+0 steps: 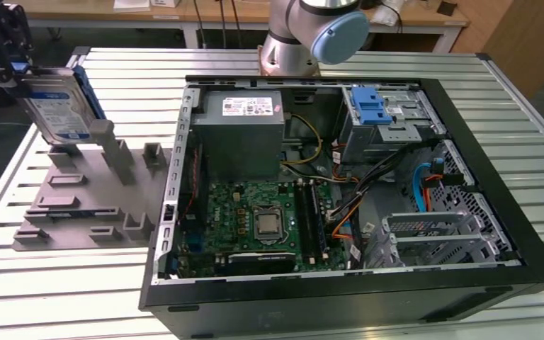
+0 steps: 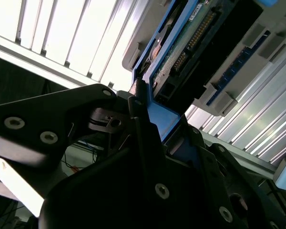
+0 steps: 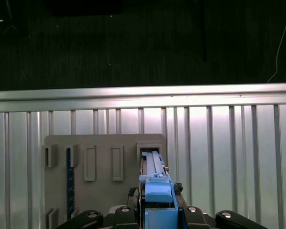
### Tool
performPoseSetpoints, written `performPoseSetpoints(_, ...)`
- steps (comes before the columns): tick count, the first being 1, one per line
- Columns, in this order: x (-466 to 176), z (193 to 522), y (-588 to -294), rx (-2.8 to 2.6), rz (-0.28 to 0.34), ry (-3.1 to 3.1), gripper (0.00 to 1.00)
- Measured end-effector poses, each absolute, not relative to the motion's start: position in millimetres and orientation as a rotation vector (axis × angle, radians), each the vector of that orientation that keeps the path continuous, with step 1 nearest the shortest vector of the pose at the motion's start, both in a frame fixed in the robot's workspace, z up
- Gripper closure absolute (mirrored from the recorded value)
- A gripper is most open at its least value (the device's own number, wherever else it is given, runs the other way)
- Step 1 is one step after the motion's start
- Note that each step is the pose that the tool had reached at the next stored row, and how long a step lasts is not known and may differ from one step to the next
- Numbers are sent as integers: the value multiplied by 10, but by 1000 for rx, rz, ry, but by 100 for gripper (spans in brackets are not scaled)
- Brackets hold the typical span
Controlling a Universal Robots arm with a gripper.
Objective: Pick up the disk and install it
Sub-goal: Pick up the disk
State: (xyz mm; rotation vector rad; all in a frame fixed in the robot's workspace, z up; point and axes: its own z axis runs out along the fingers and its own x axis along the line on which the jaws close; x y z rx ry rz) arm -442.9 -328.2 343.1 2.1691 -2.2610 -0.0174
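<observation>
Tool: my gripper [image 1: 17, 74] is pressed together on the disk [image 1: 57, 106], pinching it by its blue bracket [image 3: 155, 190]; in the first wrist view my gripper [image 3: 155, 214] has that bracket clamped between the black fingers [image 2: 139, 129].
Disk position: it is held upright on edge, at the exterior view's left, outside the computer case [image 1: 499, 276] and over the grey holder plate [image 1: 78, 212].
Disk lower end: it sits at the raised slot [image 3: 150, 147] of the holder plate [image 3: 100, 191]; I cannot tell whether it is free of the slot or touching it.
Disk label: a white-and-blue label [image 1: 53, 113] faces the exterior camera; its print is too small to make out.
Disk underside: the second wrist view shows a green circuit board [image 2: 181, 50] with a row of connector pins, framed by the bracket.
Case: it lies open on its side on the slatted metal table [image 1: 45, 297], well apart from the disk.
Power-supply box: this grey box [image 1: 244, 142] is in the far part of the case, with a white sticker [image 1: 248, 107] on top whose writing I cannot read.
Motherboard: this green board [image 1: 253, 219] is just beside the power-supply box.
Blue latch strip: it [image 1: 371, 108] lies on the drive cage toward the exterior view's right.
Arm: its base [image 1: 300, 35] stands behind the case.
</observation>
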Motion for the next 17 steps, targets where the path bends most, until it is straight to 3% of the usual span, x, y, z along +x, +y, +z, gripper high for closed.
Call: performPoseSetpoints(17, -4429, 3484, -3282, 2169, -17, -2261, 64)
